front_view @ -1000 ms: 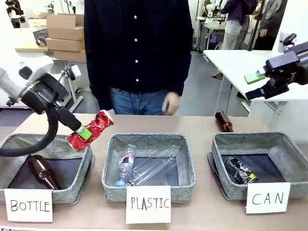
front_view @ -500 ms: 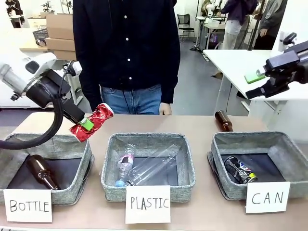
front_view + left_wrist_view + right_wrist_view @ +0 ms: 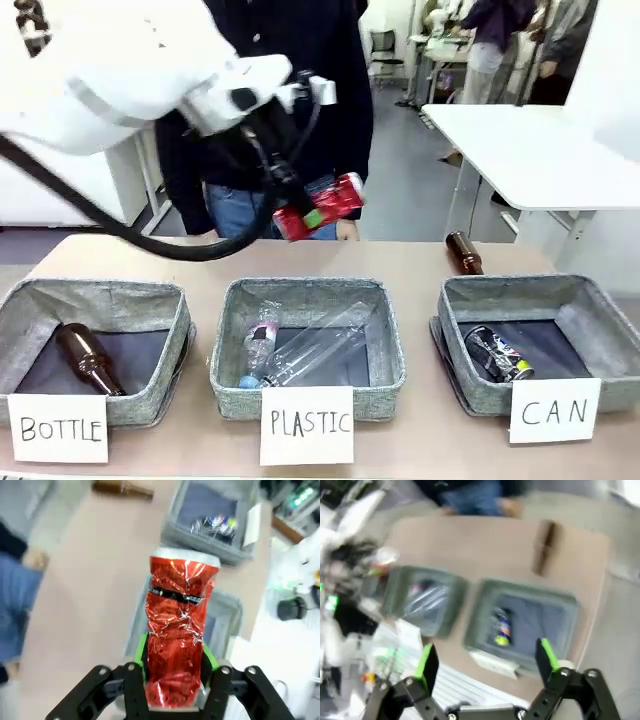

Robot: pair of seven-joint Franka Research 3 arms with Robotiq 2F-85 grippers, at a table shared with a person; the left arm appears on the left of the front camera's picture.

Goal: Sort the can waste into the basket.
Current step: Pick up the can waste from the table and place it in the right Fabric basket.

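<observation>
Front view: fixed, low at near table edge, faces across table; CAN basket (image 3: 485,398) close to lens. Left wrist view: steep downward look, red can (image 3: 177,645) right at lens, CAN basket (image 3: 200,542) beyond it. Right wrist view: high, blurred, looks down on CAN basket (image 3: 476,622). All three share CAN basket and brown bottle (image 3: 465,252) just behind it.

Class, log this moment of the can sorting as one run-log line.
left gripper: shut on red can, aloft, short of CAN basket | right gripper: open, empty | CAN basket: dark can inside | red can: not binned
</observation>
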